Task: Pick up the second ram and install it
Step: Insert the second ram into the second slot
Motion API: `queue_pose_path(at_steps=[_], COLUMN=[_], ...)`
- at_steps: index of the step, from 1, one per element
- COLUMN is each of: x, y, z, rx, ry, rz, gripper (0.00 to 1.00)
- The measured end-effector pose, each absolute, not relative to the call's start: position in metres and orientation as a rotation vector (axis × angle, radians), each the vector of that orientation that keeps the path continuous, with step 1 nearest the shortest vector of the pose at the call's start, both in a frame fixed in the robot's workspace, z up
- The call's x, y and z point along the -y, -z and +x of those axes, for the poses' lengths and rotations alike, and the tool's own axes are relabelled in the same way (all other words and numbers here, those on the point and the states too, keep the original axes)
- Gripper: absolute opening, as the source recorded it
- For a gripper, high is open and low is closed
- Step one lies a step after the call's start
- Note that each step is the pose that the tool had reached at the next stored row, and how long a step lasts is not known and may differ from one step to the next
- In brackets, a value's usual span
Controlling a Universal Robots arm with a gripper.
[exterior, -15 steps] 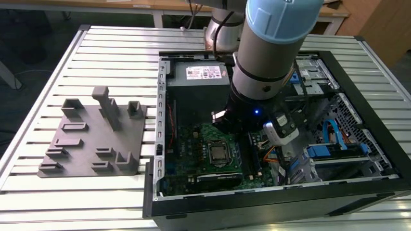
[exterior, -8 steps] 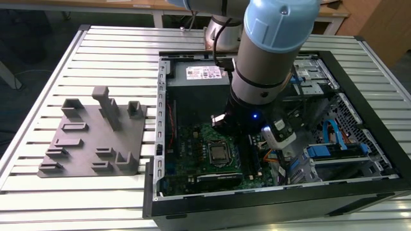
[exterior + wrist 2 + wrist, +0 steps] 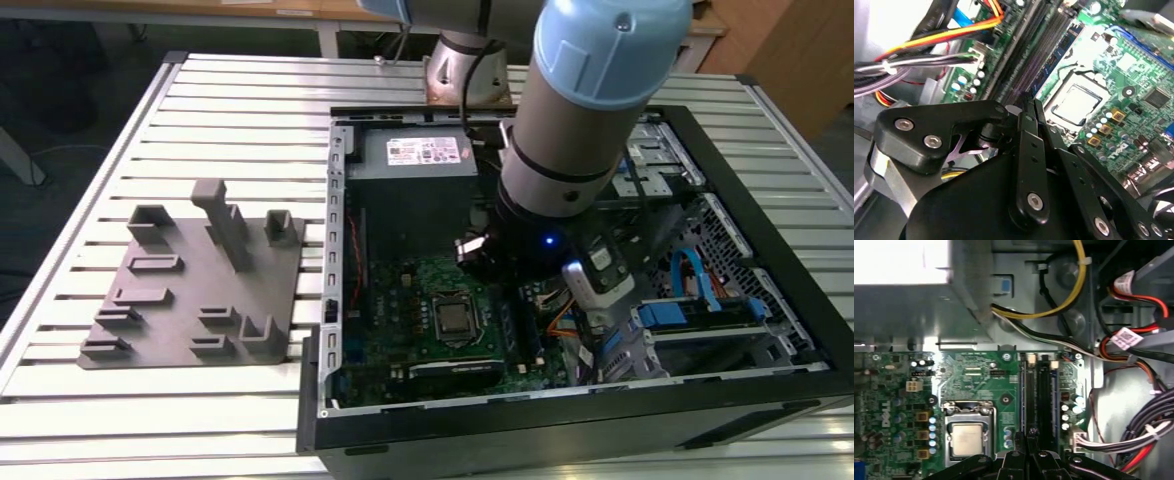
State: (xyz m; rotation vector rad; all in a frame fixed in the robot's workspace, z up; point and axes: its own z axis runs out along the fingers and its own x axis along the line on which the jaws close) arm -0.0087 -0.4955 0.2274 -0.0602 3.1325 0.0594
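Inside an open black steel computer case on a ribbed metal bench, the black jointed hand is clenched on the second ram. The ram is a thin, flat, dark stick standing on edge among the long black slots, just beside the square silvery processor socket on the glossy green motherboard.

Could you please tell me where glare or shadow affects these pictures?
In the first wrist view, the metal box next to the motherboard is blown out to white; in the second wrist view, glare whitens the space behind the cable bundle, while the claw is dark; in the exterior view, the inside of the case is dim under the arm.
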Motion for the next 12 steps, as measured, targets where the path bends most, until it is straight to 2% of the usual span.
queue_pose_path(at_steps=[12], x=[0.496], y=[-0.2256], z=[-0.0047], rx=[-3.133], ry=[-0.044], rz=[-0.064], gripper=[0.13])
